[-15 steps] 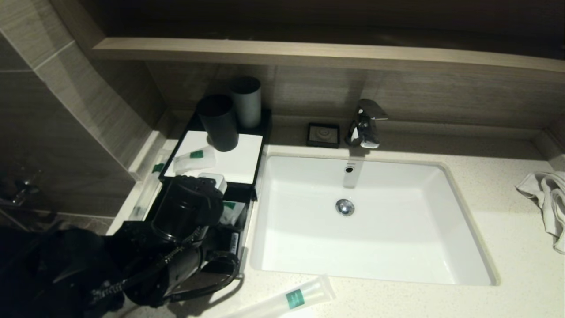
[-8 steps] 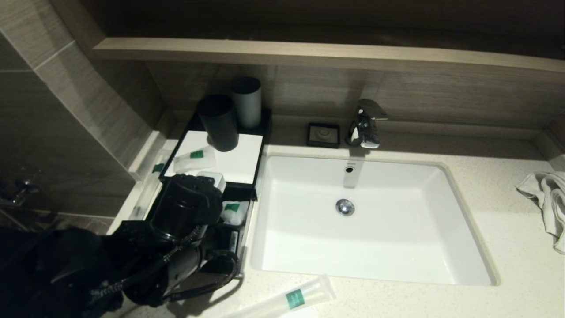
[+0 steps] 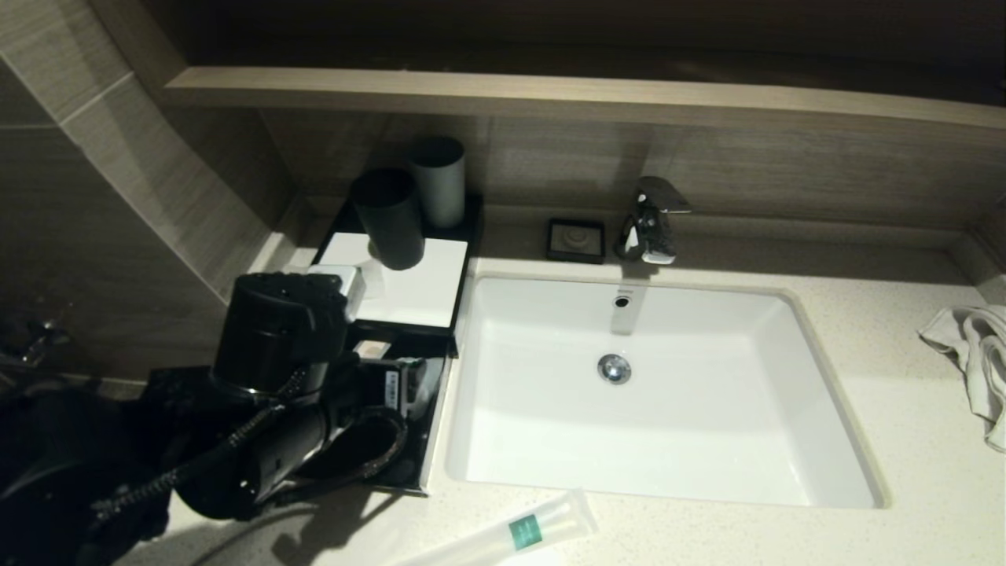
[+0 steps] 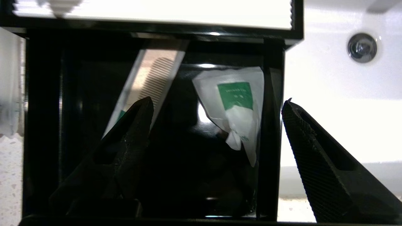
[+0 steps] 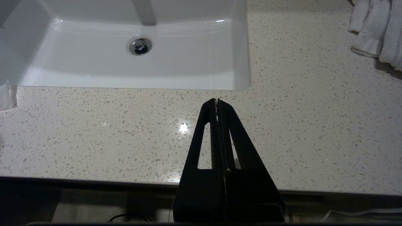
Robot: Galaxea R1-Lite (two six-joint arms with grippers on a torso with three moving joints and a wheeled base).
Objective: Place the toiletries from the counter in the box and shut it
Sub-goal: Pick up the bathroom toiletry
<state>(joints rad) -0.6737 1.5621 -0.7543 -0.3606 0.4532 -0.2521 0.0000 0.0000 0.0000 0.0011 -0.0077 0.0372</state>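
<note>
The black box [image 3: 435, 417] stands left of the sink, with its front compartment open. A white panel [image 3: 416, 287] covers its rear half. In the left wrist view the compartment [image 4: 270, 131] holds a comb packet [image 4: 154, 75] and a white sachet with a green label [image 4: 235, 103]. My left gripper [image 4: 216, 105] hangs open and empty above that compartment. My left arm [image 3: 275, 338] covers the box's left side in the head view. A long clear packet with a green label [image 3: 515, 531] lies on the counter in front of the sink. My right gripper [image 5: 217, 102] is shut and empty over the front counter.
Two dark cups [image 3: 389, 216] stand on the white panel at the back. The white sink [image 3: 794, 330] with tap [image 3: 651, 220] fills the middle, and a small black dish [image 3: 576, 238] sits behind it. A crumpled towel [image 3: 974, 354] lies at the far right, also in the right wrist view [image 5: 377, 28].
My left arm has moved a little to the left and up, still over the box's front compartment, with the gripper empty. It now hides the packet on the white panel. The right arm has not moved.
</note>
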